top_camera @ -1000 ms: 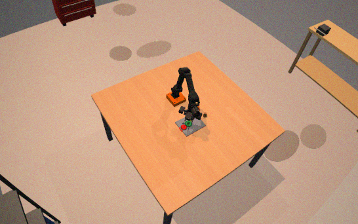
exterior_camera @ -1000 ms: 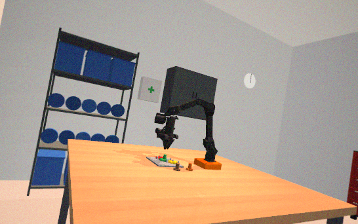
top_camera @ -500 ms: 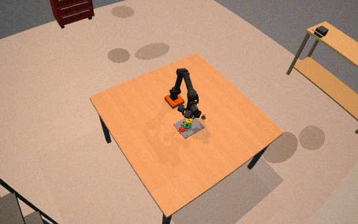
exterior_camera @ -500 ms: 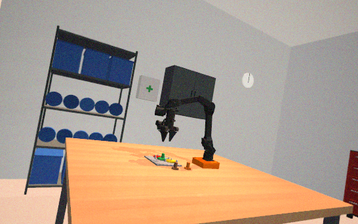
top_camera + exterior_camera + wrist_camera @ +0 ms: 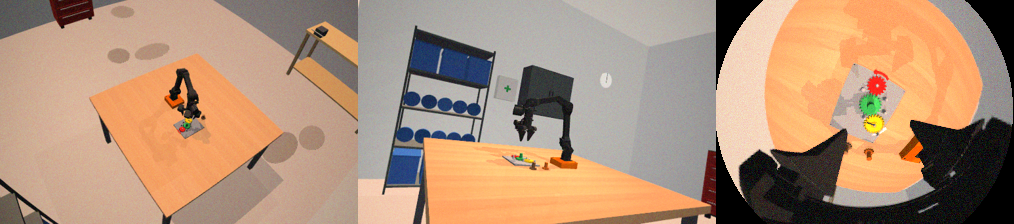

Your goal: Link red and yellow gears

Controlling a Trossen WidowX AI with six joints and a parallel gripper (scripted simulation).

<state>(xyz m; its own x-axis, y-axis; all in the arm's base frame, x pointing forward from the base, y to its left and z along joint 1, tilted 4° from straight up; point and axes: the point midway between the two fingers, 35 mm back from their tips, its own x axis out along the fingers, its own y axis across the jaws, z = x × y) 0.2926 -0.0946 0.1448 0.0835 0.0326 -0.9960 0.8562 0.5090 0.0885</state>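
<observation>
Aloft, pincer (image 5: pixel 193 117) (image 5: pixel 524 141) (image 5: pixel 879 125): hung above the board, fingers spread wide, nothing between them.
Arm (image 5: pixel 189 85) (image 5: pixel 566 122): arched black from its orange base (image 5: pixel 168 101) (image 5: pixel 572 166) (image 5: pixel 911 150) towards the board.
Green gear (image 5: pixel 187 126) (image 5: pixel 520 157) (image 5: pixel 870 105): sat on the board between the red and yellow gears, toothed, with an upright knob; exact tooth contact was too small to tell.
Red gear (image 5: pixel 182 130) (image 5: pixel 513 156) (image 5: pixel 876 85): bright, fine-toothed, beside its curved red arrow.
Yellow gear (image 5: pixel 188 120) (image 5: pixel 528 160) (image 5: pixel 873 124): black-striped, on the green gear's other side, beside a white mark.
Board (image 5: pixel 197 128) (image 5: pixel 510 160) (image 5: pixel 893 95): lay grey around mid-desk, well in from every edge, small pegs showing.
Loose gears: a dark brown one (image 5: pixel 203 116) (image 5: pixel 533 166) (image 5: pixel 848 147) and an orange-brown one (image 5: pixel 545 166) (image 5: pixel 869 153) stood off the board, knobs up.
Desk (image 5: pixel 147 164) (image 5: pixel 522 196) (image 5: pixel 791 60): warm wood grain, sharp corners, dark legs, soft shadows; the base stood inward from one edge.
Room: pale floor, grey walls; beyond the desk's edges stood a rack (image 5: pixel 456 44) of blue bins, a dark wall cabinet (image 5: pixel 546 88), a round clock (image 5: pixel 606 80) and a red drawer unit (image 5: pixel 73 11) (image 5: pixel 710 183).
</observation>
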